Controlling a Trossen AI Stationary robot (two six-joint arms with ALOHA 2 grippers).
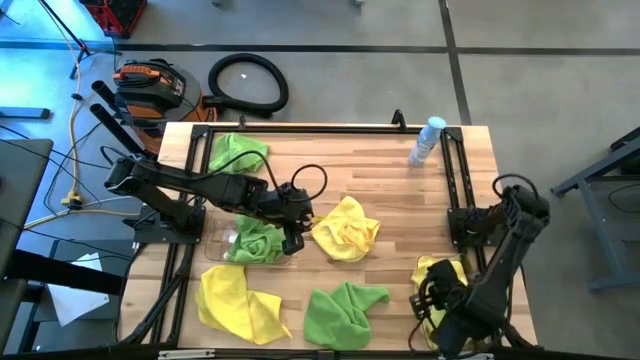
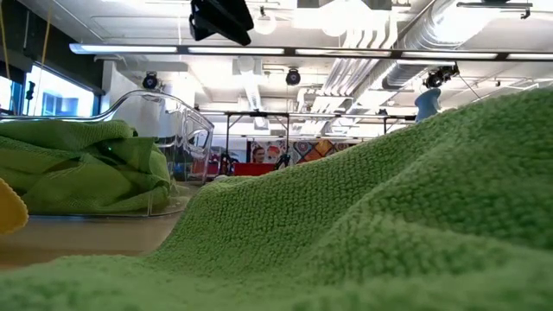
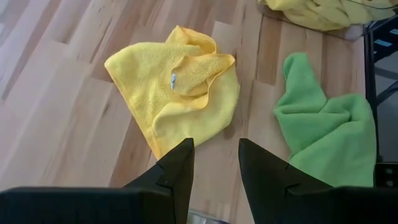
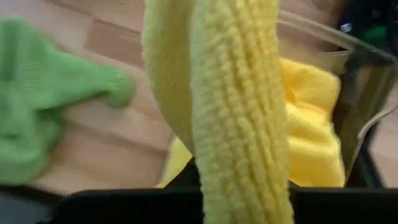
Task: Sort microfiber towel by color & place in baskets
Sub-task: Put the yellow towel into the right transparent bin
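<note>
**Sorting in progress: one yellow towel held over its basket, several cloths left on the table**

Holding a yellow towel that hung down in a long fold, the right gripper was above the right basket at the near right corner of the table. Its fingers were together, clamped on this cloth. More yellow cloth already lay in that basket, so I judge the step in hand was the drop of this towel into it. The next move calls for opening the fingers only when the hanging cloth is fully over the bin, otherwise part of it may stay over the wall.

The left gripper was at the edge of the left basket, where green towels lay. Its fingers stood apart and held nothing. Just beyond them lay a crumpled yellow towel on the wood, and beside that a green towel. The green one seems the natural next pick for this arm.

Also outside the baskets were a green towel at the far left and a yellow towel at the near left. A water bottle stood apart from everything.
</note>
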